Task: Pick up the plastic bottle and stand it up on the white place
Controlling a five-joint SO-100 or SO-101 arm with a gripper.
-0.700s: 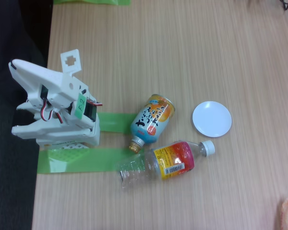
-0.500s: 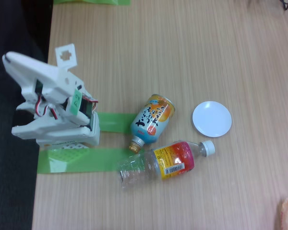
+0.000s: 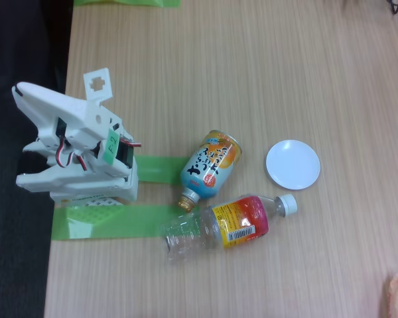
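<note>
Fixed view from above, wood table [image 3: 252, 66]. The plastic bottle [image 3: 225, 225] is seen lying on its side near the bottom centre, white cap pointing right twd the white plate [image 3: 292, 164], which sits just above-right of the cap, not touching. A blue-and-orange can [image 3: 211, 165] lies tilted just above the bottle. The white arm [image 3: 73, 149] is folded at the left edge over green tape [image 3: 152, 218]; gripper state can't be told.

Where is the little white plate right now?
In the fixed view the white plate sits on the wooden table, right of the blue-and-orange can and just above the lying plastic bottle's white cap.
</note>
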